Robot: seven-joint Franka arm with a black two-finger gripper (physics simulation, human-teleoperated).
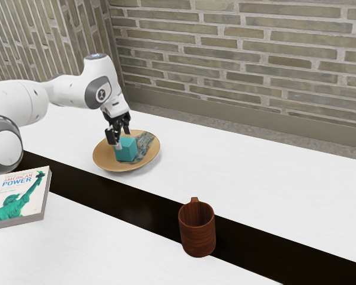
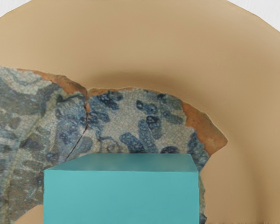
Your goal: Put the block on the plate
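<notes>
Over the plate (image 1: 107, 161), my black gripper (image 1: 123, 139) is angled down and shut on the teal block (image 1: 127, 151). One finger is against the block's side toward the exterior view's left; the other's tip is partly hidden behind it. Whether the block's underside touches the plate or the patterned piece on it, I cannot tell. In the wrist view the block (image 2: 121, 198) is large at the lower edge, in front of the blue-and-white patterned piece (image 2: 126, 119) and the tan plate (image 2: 144, 42).
A book (image 1: 21, 199) lies at the exterior view's left. The brown wooden mug (image 1: 197, 234) stands near the front, by the dark strip (image 1: 136, 202) that crosses the white table (image 1: 273, 178). Behind the table is a brick wall (image 1: 243, 59).
</notes>
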